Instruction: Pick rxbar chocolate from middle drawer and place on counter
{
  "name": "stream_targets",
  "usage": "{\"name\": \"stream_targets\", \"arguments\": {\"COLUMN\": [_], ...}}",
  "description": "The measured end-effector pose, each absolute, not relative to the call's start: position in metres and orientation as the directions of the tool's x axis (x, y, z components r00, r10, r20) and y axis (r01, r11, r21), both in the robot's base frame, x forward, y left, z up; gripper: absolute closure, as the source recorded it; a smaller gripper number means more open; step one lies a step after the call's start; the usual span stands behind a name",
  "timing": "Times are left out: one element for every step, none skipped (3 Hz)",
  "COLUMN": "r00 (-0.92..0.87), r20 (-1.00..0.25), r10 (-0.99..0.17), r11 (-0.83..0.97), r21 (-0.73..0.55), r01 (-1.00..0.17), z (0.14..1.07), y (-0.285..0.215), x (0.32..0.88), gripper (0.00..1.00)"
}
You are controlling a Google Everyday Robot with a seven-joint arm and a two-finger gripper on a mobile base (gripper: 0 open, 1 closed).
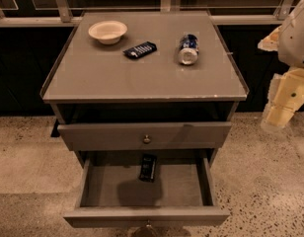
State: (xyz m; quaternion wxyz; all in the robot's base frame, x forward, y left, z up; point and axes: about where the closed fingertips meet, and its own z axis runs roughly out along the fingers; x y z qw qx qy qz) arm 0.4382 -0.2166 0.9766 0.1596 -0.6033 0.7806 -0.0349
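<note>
Grey-brown and pulled well out from the cabinet, the middle drawer [177,187] is standing open at the bottom of the view, its flat front facing the camera. The black chocolate bar [148,168] is lying flat on the drawer floor near the back, roughly centred from side to side, with its far end tucked just under the drawer above. A soft shadow is falling on the drawer floor in front of it. The upper drawer [196,135] is sitting only slightly out, with its small brass knob [147,138] showing at the middle of its front. The counter [142,80] is carrying three things along its far half: a pale bowl [108,31] at the back left, a dark blue wrapped bar [140,49] just to the right of the bowl, and a can [188,49] lying on its side further right. The cream gripper [280,113] is hanging at the right edge of the view, beside the cabinet and above the speckled floor [270,181], well apart from both drawers; its fingers are wide apart.
</note>
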Motion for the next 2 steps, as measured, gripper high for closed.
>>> {"name": "stream_targets", "arguments": {"r00": [-0.221, -0.222], "r20": [-0.207, -0.236], "r10": [-0.953, -0.946], "r11": [0.270, 0.281], "r21": [-0.247, -0.258], "r01": [-0.931, -0.924], "z": [0.9766, 0.9735], "y": [-0.2166, -0.2149], "x": [0.4382, 0.4380], "gripper": [0.00, 0.00]}}
